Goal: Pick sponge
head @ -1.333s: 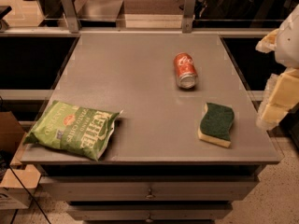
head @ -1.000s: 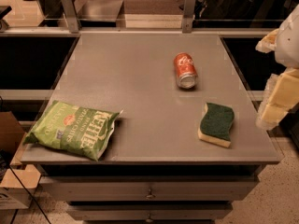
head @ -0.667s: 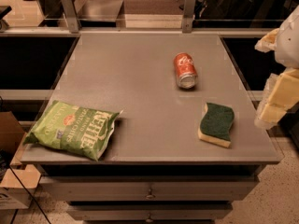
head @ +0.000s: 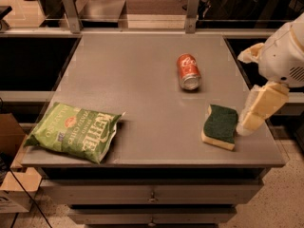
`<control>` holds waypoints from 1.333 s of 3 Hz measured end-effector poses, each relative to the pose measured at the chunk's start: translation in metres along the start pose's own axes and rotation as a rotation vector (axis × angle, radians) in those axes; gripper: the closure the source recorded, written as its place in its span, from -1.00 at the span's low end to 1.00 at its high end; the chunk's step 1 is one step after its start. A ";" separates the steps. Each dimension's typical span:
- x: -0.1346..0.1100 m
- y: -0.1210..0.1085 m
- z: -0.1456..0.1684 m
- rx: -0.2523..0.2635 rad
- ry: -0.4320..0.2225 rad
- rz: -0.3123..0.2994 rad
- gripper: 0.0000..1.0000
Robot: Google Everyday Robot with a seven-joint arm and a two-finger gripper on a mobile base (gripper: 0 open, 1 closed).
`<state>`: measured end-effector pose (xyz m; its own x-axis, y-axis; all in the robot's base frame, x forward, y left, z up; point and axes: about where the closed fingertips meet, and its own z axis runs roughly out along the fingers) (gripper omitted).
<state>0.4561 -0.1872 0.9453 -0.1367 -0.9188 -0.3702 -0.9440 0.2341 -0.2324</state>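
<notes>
Since a second ago my claw has slid in from the right edge of the bench toward the sponge, and its pale padded tip now appears just at the sponge's right side in the picture, though I cannot tell from here how high it is or whether it touches the sponge. The claw is spread. The sponge has not shifted. It lies flat near the front right corner of the bench, green side up, not yet held. I read this as the approach closing in, with the grasp itself still ahead of me. Counting what is on the bench: one sponge, one red soda can on its side behind it, and one green chip bag at the front left, well apart from both.
</notes>
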 end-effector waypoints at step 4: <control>0.024 0.009 0.120 -0.163 0.055 0.135 -0.63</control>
<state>0.4805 -0.1688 0.8269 -0.2767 -0.8996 -0.3378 -0.9515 0.3056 -0.0344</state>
